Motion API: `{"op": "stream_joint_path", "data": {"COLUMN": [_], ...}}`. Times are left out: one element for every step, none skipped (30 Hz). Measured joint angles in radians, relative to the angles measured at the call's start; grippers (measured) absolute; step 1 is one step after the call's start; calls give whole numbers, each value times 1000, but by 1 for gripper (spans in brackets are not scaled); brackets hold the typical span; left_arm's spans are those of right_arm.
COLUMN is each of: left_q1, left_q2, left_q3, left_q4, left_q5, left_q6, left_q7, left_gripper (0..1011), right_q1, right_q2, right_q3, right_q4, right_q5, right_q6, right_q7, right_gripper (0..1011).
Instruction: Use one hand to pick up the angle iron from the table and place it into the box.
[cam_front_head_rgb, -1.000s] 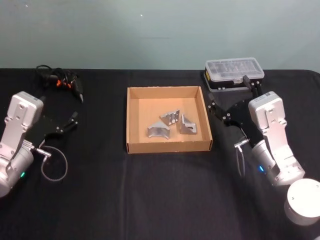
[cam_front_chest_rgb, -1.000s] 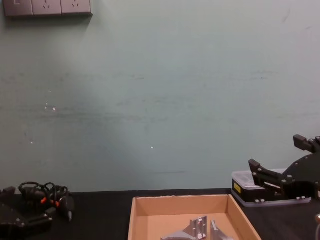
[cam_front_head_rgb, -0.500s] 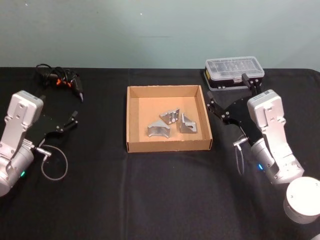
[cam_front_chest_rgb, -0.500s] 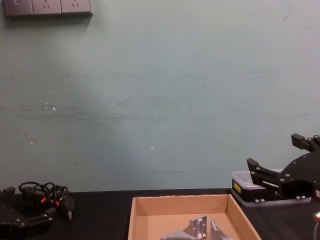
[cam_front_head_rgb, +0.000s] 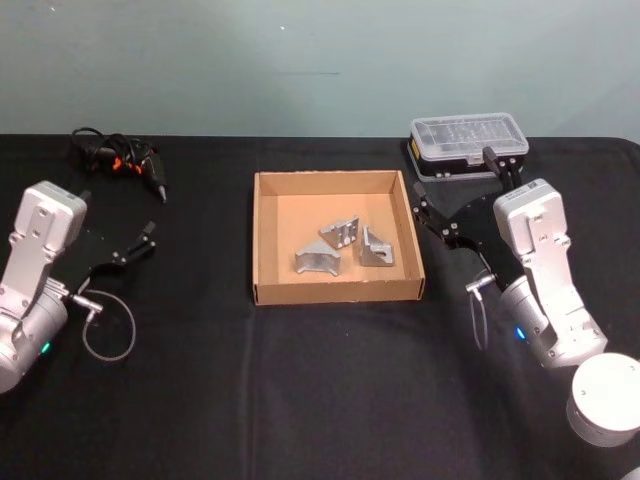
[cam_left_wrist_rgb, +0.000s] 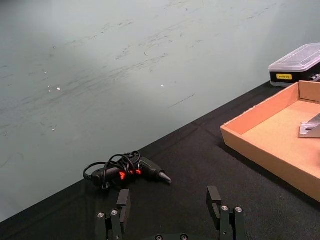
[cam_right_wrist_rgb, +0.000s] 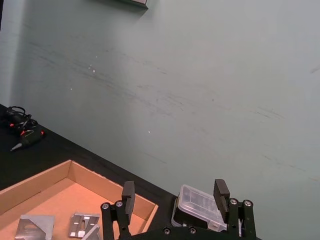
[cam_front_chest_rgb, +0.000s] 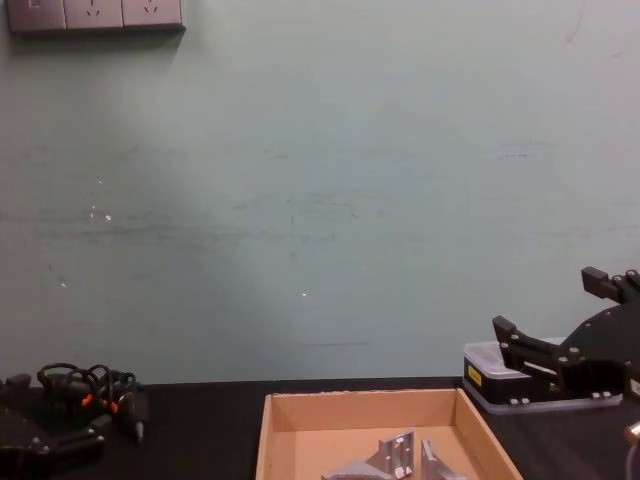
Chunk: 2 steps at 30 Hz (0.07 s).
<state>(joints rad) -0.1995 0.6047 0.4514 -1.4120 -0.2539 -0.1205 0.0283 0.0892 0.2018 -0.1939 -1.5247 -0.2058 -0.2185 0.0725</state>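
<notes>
Item one: the flat matte black tabletop (cam_front_head_rgb: 320, 380), on which we count all that follows.

Item two: the shallow open-topped tan cardboard box (cam_front_head_rgb: 263, 240), at the table's middle. Inside it we find three silver-grey metal angle irons (cam_front_head_rgb: 318, 262) (cam_front_head_rgb: 341, 234) (cam_front_head_rgb: 377, 249), lying close together on the box floor; whether any two touch we cannot quite tell.

Item three: the right black two-jawed gripper (cam_front_head_rgb: 458, 195) on its silver-grey boxy arm, just beside the box's right wall, jaws spread apart and holding nothing. In the right wrist view its fingertips (cam_right_wrist_rgb: 128, 190) stand wide of each other.

Item four: the left black gripper (cam_front_head_rgb: 115, 222), well to the box's left above the table, likewise spread and bare.

Item five: a black plastic case with clear lid (cam_front_head_rgb: 468, 141), behind the right gripper.

Item six: a black corded tool with orange marks (cam_front_head_rgb: 120, 162), far left.
</notes>
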Motion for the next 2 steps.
{"op": "stream_joint_path", "data": {"left_q1": [0, 0], "left_q2": [0, 0], "left_q3": [0, 0], "left_q4": [0, 0], "left_q5": [0, 0], "left_q6": [0, 0], "left_q7": [0, 0], "left_gripper": [1000, 1000], "right_q1": [0, 0], "right_q2": [0, 0], "right_q3": [0, 0], "right_q4": [0, 0], "right_q5": [0, 0], "right_q6": [0, 0], "right_q7": [0, 0], "right_gripper": [1003, 1003]}}
